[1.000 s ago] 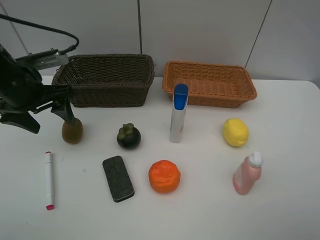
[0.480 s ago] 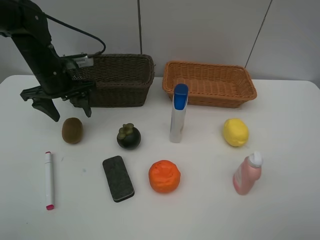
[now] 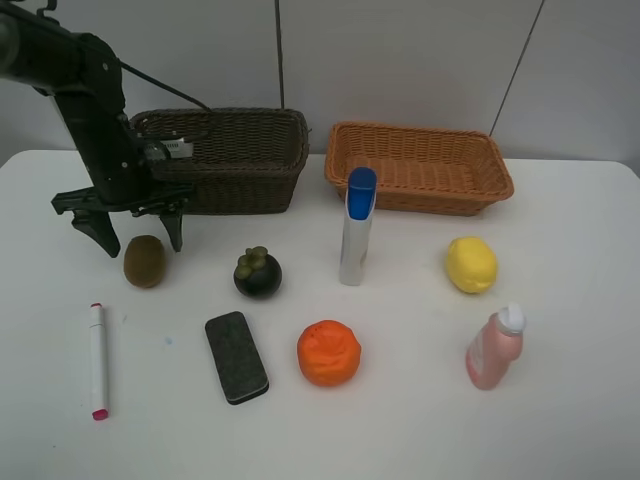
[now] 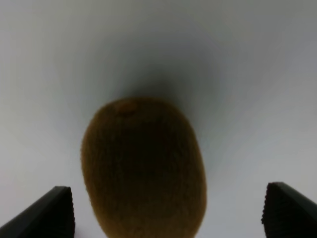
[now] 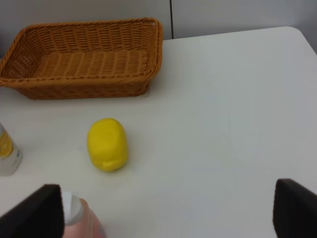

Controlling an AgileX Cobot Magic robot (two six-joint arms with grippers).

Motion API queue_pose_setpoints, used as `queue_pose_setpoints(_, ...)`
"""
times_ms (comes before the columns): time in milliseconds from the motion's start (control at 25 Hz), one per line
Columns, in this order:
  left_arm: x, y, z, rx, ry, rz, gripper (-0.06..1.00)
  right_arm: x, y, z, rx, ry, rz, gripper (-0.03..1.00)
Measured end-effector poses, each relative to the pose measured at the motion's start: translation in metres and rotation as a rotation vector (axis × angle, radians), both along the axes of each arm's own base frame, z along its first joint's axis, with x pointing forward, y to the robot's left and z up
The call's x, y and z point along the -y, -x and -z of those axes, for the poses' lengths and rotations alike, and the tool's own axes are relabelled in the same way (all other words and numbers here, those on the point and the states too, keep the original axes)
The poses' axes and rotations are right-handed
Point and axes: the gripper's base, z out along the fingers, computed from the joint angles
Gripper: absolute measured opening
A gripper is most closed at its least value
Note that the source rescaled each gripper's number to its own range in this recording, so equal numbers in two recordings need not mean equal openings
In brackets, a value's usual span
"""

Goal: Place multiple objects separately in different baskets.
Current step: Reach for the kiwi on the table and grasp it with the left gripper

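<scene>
Your left gripper point(image 3: 142, 245) is wide open, fingers apart either side of the kiwi point(image 3: 145, 262), not touching it as far as the high view shows. In the left wrist view the kiwi sits right between the two black fingertips. Your right gripper point(image 5: 163, 210) is also spread open and holds nothing. It hangs over the table point(image 3: 400, 420) near the lemon point(image 5: 107, 144) and the bottle point(image 5: 79, 223).

Progress: nothing is sorted yet. Both baskets look empty and all eight items are on the table. You look set for the first pick, the kiwi; judging by position, the dark basket point(image 3: 222, 180) just behind it is the nearer drop.

- kiwi: brown, fuzzy, egg-shaped.
- mangosteen point(image 3: 257, 273): dark, round, leafy cap, just beside the kiwi.
- marker point(image 3: 98, 360): thin white stick with a red tip, lying flat.
- eraser point(image 3: 237, 357): black felt slab with rounded corners.
- orange point(image 3: 328, 352): round and lumpy.
- tube point(image 3: 356, 228): white with a blue cap, standing upright, so it may tip.
- lemon: yellow, smooth, oval.
- bottle: pink plastic with a white cap, upright.
- dark basket: woven wicker, rectangular, taller walls.
- tan basket point(image 3: 430, 200): orange-tan wicker, shallower, beside the dark basket at the back.
</scene>
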Motion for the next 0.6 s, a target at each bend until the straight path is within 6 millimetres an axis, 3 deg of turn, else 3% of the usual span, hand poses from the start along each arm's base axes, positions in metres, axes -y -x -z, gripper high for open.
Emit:
queue_pose_setpoints(280, -0.003, -0.002, 0.023, -0.047, -0.046, 0.016, 1.00, 0.000, 0.000, 0.000, 0.000, 0.000, 0.000, 1.00)
queue_pose_setpoints(600, -0.004, -0.006, 0.029, -0.032, -0.062, 0.025, 1.00, 0.000, 0.000, 0.000, 0.000, 0.000, 0.000, 1.00)
